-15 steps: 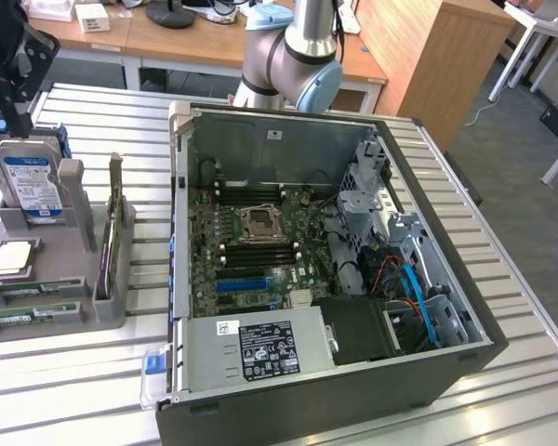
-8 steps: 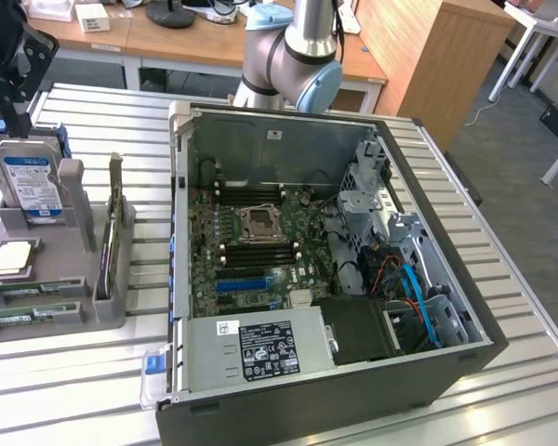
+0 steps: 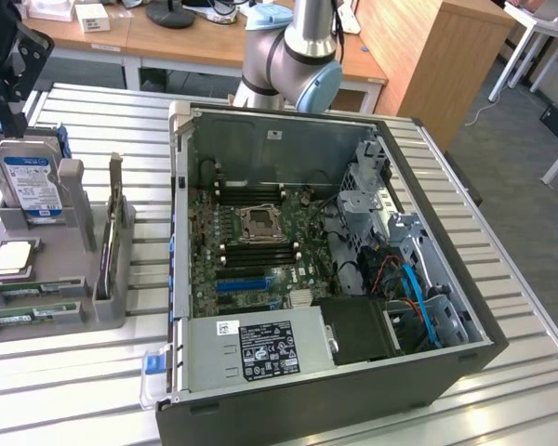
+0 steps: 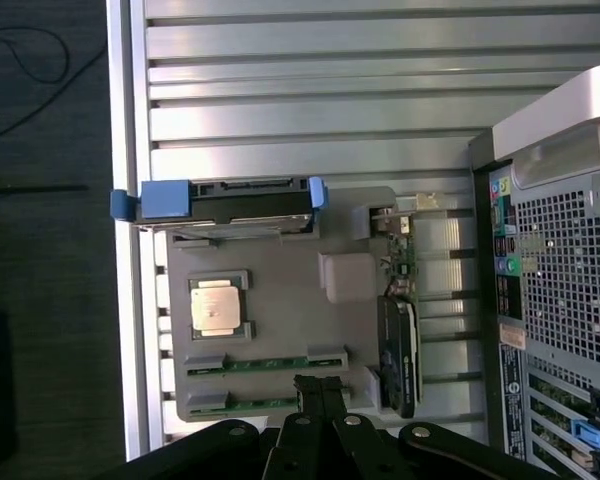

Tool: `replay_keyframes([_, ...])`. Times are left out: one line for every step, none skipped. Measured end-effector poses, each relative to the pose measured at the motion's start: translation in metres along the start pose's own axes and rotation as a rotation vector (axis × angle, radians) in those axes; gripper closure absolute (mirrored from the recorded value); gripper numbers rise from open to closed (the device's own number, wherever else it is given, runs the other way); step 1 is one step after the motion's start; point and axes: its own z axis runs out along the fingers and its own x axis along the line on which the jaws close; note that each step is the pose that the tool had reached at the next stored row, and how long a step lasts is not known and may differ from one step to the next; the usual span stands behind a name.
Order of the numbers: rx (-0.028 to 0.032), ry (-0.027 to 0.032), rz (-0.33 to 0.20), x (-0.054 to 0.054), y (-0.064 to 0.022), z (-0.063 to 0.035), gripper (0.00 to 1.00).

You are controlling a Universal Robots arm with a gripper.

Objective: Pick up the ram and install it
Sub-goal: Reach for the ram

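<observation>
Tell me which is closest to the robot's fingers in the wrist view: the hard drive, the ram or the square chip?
From the fingers:
1. ram, in the tray slot beside them.
2. square chip, mid-tray.
3. hard drive, at the tray's far end.

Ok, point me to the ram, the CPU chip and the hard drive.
ram (image 4: 268,363): wrist view, green edge between grey clips.
CPU chip (image 4: 218,306): wrist view, silver lid centre.
hard drive (image 3: 28,181): exterior view, blue-white label.
</observation>
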Motion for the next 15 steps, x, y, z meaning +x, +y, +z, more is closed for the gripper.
replay_keyframes([0.0, 0.0, 0.0, 0.0011, -0.0001, 0.0, 0.89])
replay_keyframes([0.0, 0.0, 0.0, 0.0022, -0.0002, -0.0001, 0.89])
replay_keyframes([0.0, 0.0, 0.0, 0.0032, -0.0003, -0.0001, 0.89])
replay_keyframes([0.0, 0.0, 0.0, 0.0034, -0.0003, -0.0001, 0.89])
replay_keyframes([0.0, 0.0, 0.0, 0.0034, -0.0003, -0.0001, 0.89])
replay_keyframes([0.0, 0.0, 0.0, 0.0034, -0.0003, -0.0001, 0.89])
replay_keyframes([0.0, 0.0, 0.0, 0.0035, -0.0003, -0.0001, 0.89])
replay_keyframes([0.0, 0.0, 0.0, 0.0035, -0.0003, -0.0001, 0.89])
replay_keyframes([0.0, 0.0, 0.0, 0.0035, -0.0003, -0.0001, 0.89])
replay_keyframes([0.0, 0.0, 0.0, 0.0035, -0.0003, -0.0001, 0.89])
replay_keyframes([0.0, 0.0, 0.0, 0.0036, -0.0006, -0.0001, 0.89])
replay_keyframes([0.0, 0.0001, 0.0, 0.0035, -0.0012, -0.0002, 0.89])
replay_keyframes([0.0, 0.0, 0.0, 0.0034, -0.0017, -0.0001, 0.89])
replay_keyframes([0.0, 0.0, 0.0, 0.0034, -0.0024, -0.0002, 0.89])
replay_keyframes([0.0, 0.0, 0.0, 0.0033, -0.0031, -0.0002, 0.89])
